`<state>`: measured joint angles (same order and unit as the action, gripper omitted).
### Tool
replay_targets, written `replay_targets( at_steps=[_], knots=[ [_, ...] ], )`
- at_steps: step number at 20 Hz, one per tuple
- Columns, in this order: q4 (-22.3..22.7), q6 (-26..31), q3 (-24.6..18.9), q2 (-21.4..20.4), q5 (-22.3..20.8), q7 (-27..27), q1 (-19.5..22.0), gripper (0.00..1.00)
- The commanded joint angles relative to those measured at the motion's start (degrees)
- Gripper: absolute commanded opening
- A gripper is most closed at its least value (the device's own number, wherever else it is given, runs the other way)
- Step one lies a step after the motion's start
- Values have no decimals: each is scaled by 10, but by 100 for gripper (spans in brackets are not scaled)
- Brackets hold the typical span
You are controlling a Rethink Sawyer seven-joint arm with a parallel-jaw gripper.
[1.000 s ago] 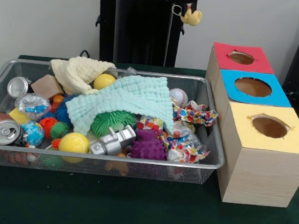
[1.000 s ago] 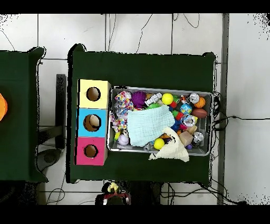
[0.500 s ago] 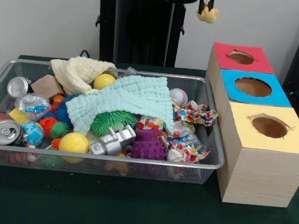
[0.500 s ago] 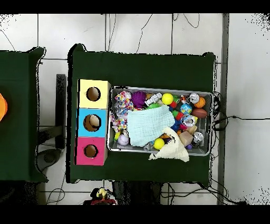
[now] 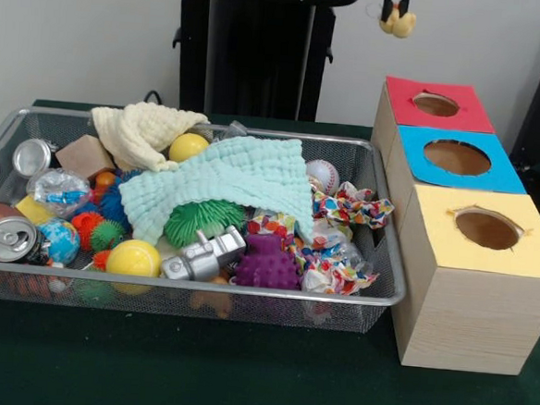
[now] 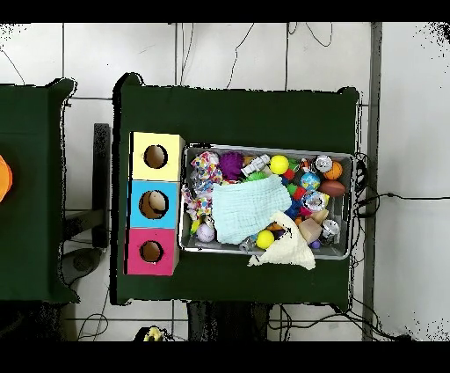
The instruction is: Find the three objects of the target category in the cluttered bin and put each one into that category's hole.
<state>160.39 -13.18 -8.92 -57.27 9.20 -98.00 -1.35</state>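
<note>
The pincer [image 5: 396, 9] has carried the small yellow plush toy [image 5: 398, 23] further sideways, closed on it, now high behind the red-topped wooden box [image 5: 431, 110], well clear of the wire-mesh bin [image 5: 365, 297].

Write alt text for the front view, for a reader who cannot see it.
A black pincer at the top edge holds a small yellow plush toy behind a red-topped wooden box. Beside blue-topped and yellow-topped boxes, a wire mesh bin holds cluttered toys.
</note>
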Motion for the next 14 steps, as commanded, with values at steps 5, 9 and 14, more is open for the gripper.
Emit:
replay_targets(
  at_steps=[5, 9, 14],
  knots=[
    [-130, -94, -9, 179, 10, -179, -15, 0],
    [-147, -119, -5, 210, 7, -184, -21, 0],
    [-158, -130, -15, 226, 19, -197, -30, 0]
  ],
)
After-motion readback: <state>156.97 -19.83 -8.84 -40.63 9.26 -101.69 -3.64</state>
